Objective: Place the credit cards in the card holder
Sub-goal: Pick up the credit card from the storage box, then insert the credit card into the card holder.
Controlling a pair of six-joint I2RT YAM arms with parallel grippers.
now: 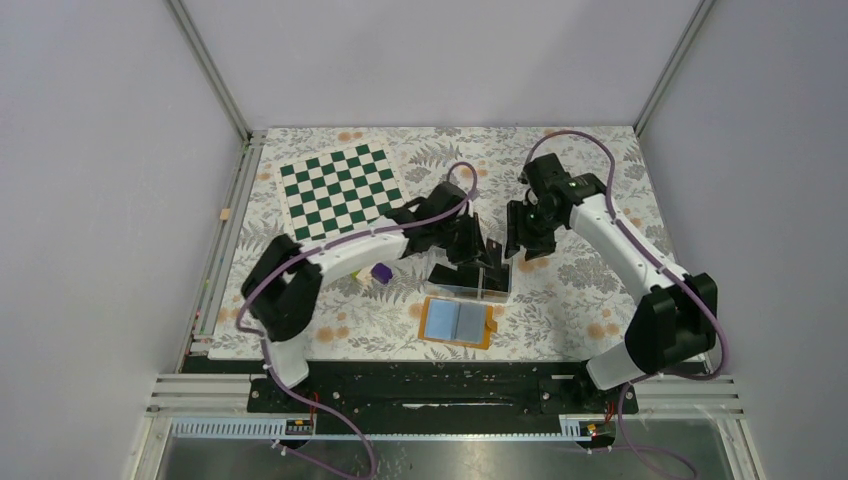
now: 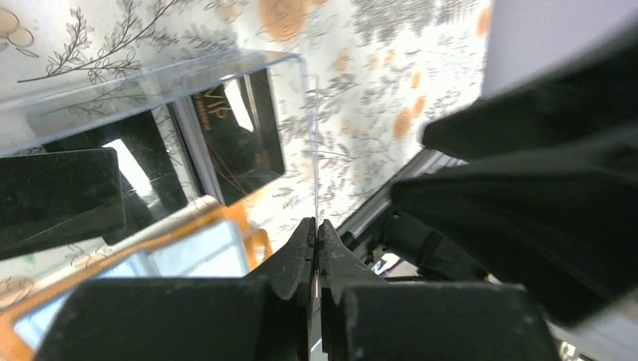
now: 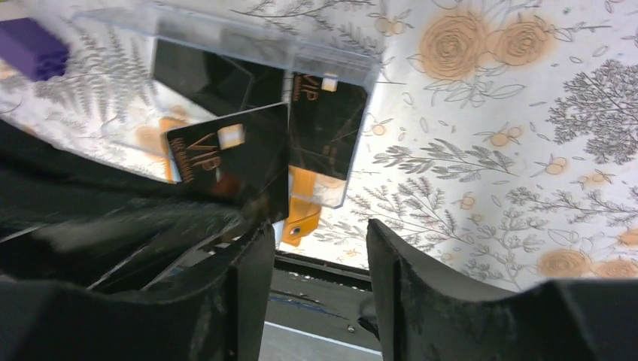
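left pincer clamped on one credit card, raised against the clear box holding further credit cards; right pincer open, empty, alongside; card holder open, base-side of both; purple block left of the left pincer.

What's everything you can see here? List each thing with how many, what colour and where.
box: one, clear, table centre
cards: at least three, black; one held up beside the box, the rest inside it
wallet: one, orange with light blue pockets, lying open, just in front of the box
block: one, purple, left of the box
chessboard: one, green and white, far left of the table
cloth: one, floral, covering the table
arms: two, white and black, meeting over the box
left gripper: shut on one card
right gripper: open, next to that card
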